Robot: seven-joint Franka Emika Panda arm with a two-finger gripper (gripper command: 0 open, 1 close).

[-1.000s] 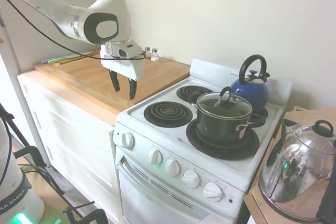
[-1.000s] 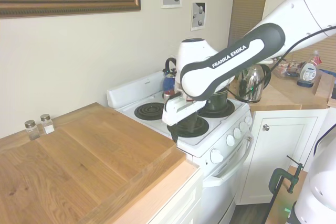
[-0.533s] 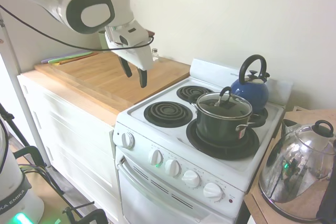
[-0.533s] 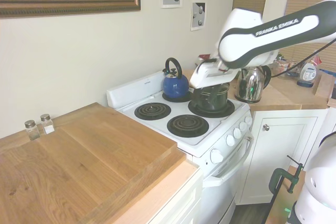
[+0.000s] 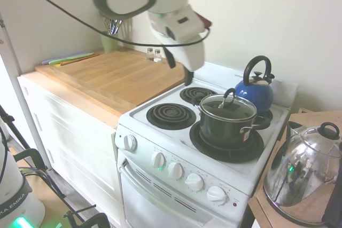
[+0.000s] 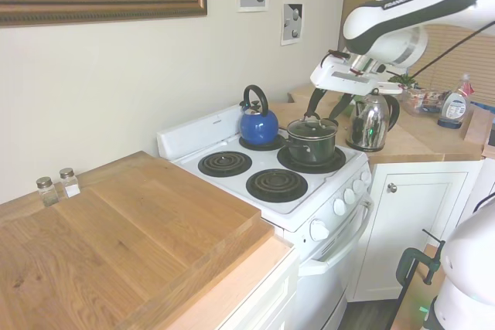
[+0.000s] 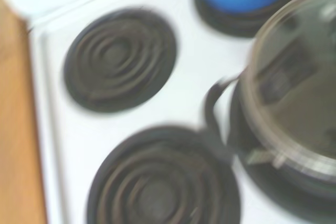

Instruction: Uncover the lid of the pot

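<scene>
Your pincer (image 6: 326,103) has swung from above the wooden surface (image 5: 115,76) across the white stove (image 5: 176,132) and now hangs near the pot, its dark fingers spread apart and holding nothing. The dark grey-black cylindrical pot with a steel rim (image 5: 224,126) stands on the coil burner at the stove's front corner nearest the shiny domed steel kettle (image 5: 304,174). The round clear glass lid with a metal rim (image 5: 228,107) lies flat on it, its arched black loop handle upright. The pot's short side handle points sideways. The glossy blue kettle (image 5: 255,92) sits just behind.
</scene>
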